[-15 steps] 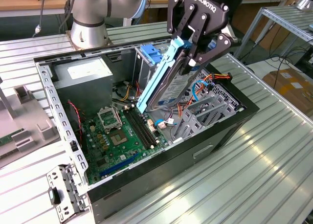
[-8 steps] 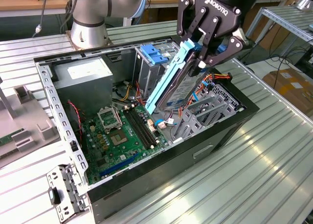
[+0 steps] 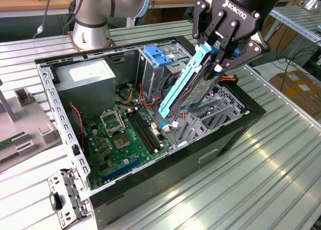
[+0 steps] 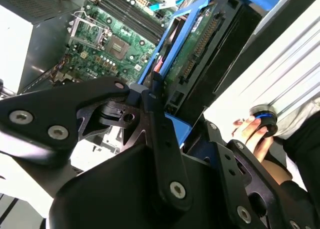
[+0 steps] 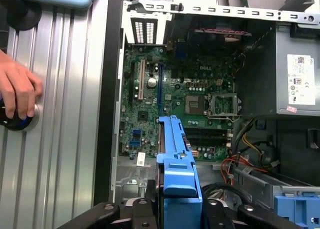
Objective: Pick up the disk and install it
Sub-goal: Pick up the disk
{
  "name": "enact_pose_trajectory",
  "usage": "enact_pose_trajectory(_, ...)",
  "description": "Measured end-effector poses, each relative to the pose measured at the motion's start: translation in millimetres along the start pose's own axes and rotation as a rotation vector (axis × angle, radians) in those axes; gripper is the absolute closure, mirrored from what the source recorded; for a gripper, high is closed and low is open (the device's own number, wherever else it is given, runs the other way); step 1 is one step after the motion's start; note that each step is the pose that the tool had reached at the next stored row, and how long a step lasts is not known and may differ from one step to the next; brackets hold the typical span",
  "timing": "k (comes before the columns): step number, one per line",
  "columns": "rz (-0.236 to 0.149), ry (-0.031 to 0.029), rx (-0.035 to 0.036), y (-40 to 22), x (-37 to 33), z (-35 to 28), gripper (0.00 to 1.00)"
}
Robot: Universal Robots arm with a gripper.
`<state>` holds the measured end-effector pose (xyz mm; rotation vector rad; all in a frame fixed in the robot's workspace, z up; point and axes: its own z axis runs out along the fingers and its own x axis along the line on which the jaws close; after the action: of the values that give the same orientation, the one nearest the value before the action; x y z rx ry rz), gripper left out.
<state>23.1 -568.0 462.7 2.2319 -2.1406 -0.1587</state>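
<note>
Disk, flat dark-metal hard drive with blue plastic side rails [image 3: 186,85], pinched in black tool [image 3: 220,50]; long axis steeply tilted, lower end pointing down from tool, near blue-topped metal drive cage [image 3: 155,56] inside open black computer case [image 3: 175,172].
</note>
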Motion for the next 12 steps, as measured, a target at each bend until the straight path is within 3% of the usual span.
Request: enact_pose_trajectory(12, 0.012, -0.0015, -0.001, -18.5, 8.6, -1.6, 0.63)
